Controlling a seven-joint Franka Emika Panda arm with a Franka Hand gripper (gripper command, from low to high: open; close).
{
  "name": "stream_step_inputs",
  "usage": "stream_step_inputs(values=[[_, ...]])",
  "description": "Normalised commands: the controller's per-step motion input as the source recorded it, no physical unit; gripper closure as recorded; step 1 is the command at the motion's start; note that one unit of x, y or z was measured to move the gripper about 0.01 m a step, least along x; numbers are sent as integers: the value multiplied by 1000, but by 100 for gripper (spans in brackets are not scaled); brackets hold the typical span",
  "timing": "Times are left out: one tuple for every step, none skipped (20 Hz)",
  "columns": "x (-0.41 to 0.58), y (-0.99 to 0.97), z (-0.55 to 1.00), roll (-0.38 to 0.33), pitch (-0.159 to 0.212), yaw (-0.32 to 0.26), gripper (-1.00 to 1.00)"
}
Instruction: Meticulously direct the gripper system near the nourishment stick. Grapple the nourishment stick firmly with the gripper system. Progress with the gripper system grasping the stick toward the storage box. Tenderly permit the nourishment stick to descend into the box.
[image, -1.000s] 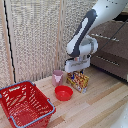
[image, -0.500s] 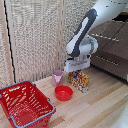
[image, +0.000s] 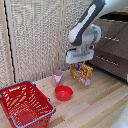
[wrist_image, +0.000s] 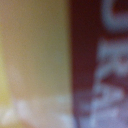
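The nourishment stick (image: 83, 74), a flat yellow and red printed package, hangs in my gripper above the wooden table at the exterior view's right of a pink cup. My gripper (image: 79, 63) hangs straight down onto its top edge, fingers at the package's upper end. The fingers have closed on it. The wrist view is filled by a blurred close-up of the package (wrist_image: 45, 60), yellow beside dark red with white letters; no fingers show there. The storage box (image: 20, 104), a red lattice basket with a grey-blue rim, sits at the near left of the exterior view.
A pink cup (image: 58, 77) stands just left of the package. A small red bowl (image: 63, 93) lies in front of the cup, between package and basket. A woven screen (image: 35, 40) backs the table. A dark dresser (image: 112, 50) stands at the right.
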Motion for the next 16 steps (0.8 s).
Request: stream_step_inputs(values=[[103, -37, 943, 70, 63, 0, 100], [94, -6, 951, 66, 62, 0, 100], [103, 0, 923, 72, 75, 0, 100], [111, 0, 911, 73, 81, 0, 100], [126, 17, 906, 67, 84, 0, 100], [140, 80, 897, 66, 77, 0, 100], [157, 129, 900, 64, 75, 0, 100], [157, 163, 909, 66, 73, 2, 100], [160, 237, 911, 69, 79, 5, 100], [146, 286, 914, 65, 81, 15, 100], [154, 329, 914, 63, 86, 28, 100], [137, 377, 914, 63, 87, 34, 100], [111, 463, 929, 58, 73, 36, 100], [57, 540, 906, 59, 68, 47, 100], [40, 617, 851, 56, 68, 56, 100], [40, 671, 789, 56, 61, 54, 100]])
